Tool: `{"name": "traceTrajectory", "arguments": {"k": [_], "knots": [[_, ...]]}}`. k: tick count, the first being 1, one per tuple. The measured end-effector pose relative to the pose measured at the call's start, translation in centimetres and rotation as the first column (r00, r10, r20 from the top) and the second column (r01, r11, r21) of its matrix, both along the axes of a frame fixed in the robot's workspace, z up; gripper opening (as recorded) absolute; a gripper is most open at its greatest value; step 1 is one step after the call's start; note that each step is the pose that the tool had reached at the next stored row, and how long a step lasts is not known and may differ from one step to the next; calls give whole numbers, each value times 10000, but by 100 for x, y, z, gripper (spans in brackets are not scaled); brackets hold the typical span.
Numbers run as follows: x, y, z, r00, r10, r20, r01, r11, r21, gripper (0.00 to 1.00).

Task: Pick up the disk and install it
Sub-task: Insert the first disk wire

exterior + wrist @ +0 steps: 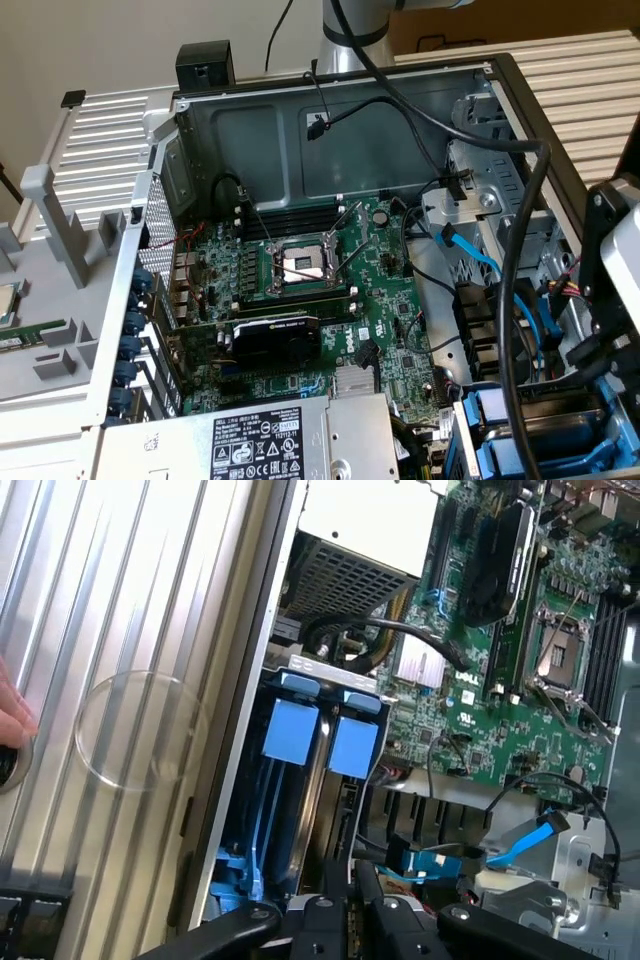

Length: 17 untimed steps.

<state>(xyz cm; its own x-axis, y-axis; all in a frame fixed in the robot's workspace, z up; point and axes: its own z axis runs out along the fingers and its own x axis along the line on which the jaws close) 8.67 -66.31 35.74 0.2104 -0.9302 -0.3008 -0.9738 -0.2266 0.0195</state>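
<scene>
The disk (556, 426) lies in the drive bay at the case's front corner, on the exterior view's lower right. It shows as a grey metal slab between bright blue rails. In the wrist view its blue rails (255, 820) and two blue tabs (290, 730) run down into the bay, and its label is hidden. My black gripper (597, 362) hangs just above that bay at the exterior view's right edge. In the wrist view the gripper (356, 920) has its fingers (320, 920) close together, shut, and I see nothing held between them.
The open case holds the green motherboard (330, 300), a black graphics card (275, 338) and the grey power-supply box (270, 440). Thick black cables (510, 300) and blue data cables (470, 250) cross near the bay. A hand (10, 720) rests on the ribbed metal surface (120, 600) beside a clear round plate (140, 730).
</scene>
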Motion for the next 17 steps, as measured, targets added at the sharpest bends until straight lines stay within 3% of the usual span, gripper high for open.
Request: {"name": "traceTrajectory", "arguments": {"k": [2,4,5,8,10,12,15,16,17], "knots": [[-3,1,61,10000,-2,0,2,10000,-7,16],[-5,7,102,10000,-1,0,1,10000,-62,16],[-6,10,116,10000,-1,0,1,9999,-114,16],[-8,18,131,10000,-1,0,1,9994,-338,16],[-13,25,131,10000,-1,0,1,9987,-508,16],[-14,32,132,10000,-1,0,1,9974,-716,16],[-14,51,130,10000,-1,0,1,9935,-1136,16],[-14,65,128,10000,0,0,0,9924,-1234,16],[-17,82,126,10000,-2,-1,2,9917,-1283,16]]}}
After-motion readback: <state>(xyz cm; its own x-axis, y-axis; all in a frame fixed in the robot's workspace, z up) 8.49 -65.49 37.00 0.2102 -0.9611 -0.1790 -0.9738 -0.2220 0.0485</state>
